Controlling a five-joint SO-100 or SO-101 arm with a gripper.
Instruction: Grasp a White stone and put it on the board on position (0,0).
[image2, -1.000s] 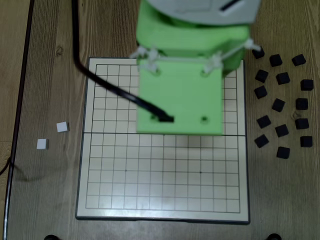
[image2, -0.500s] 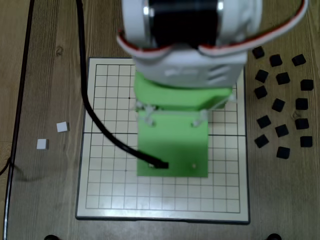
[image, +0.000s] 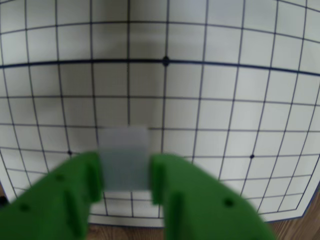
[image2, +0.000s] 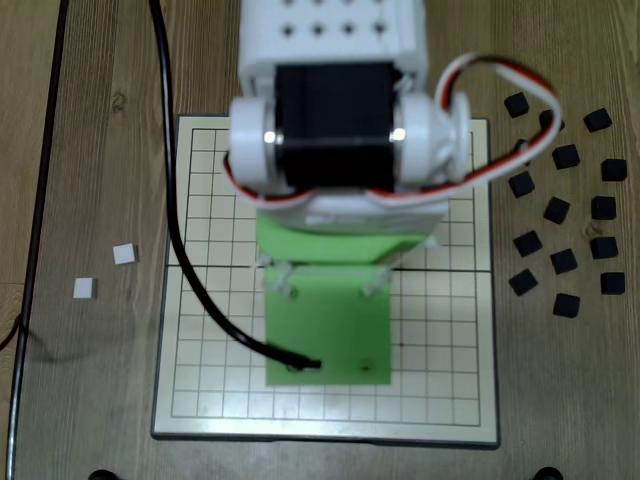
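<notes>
In the wrist view my green gripper (image: 126, 169) is shut on a White stone (image: 124, 150), a small white square block held between the two fingers above the board (image: 260, 100). Position (0,0) (image: 165, 61), the dark dot on the thick middle seam, lies further up the picture and slightly right of the stone. In the fixed view the arm's green wrist plate (image2: 328, 330) hangs over the lower middle of the board (image2: 200, 400) and hides the gripper, the held stone and the centre dot. Two more white stones (image2: 124, 253) (image2: 84, 288) lie on the table left of the board.
Several black square blocks (image2: 557, 210) are scattered on the wooden table right of the board. A black cable (image2: 170, 200) runs from the top edge across the board's left part to the wrist plate. A dark strip (image2: 40, 230) runs down the table's left side.
The arm has swung down the fixed view, from over the board's upper half to over its lower half. The loose white and black blocks have not moved.
</notes>
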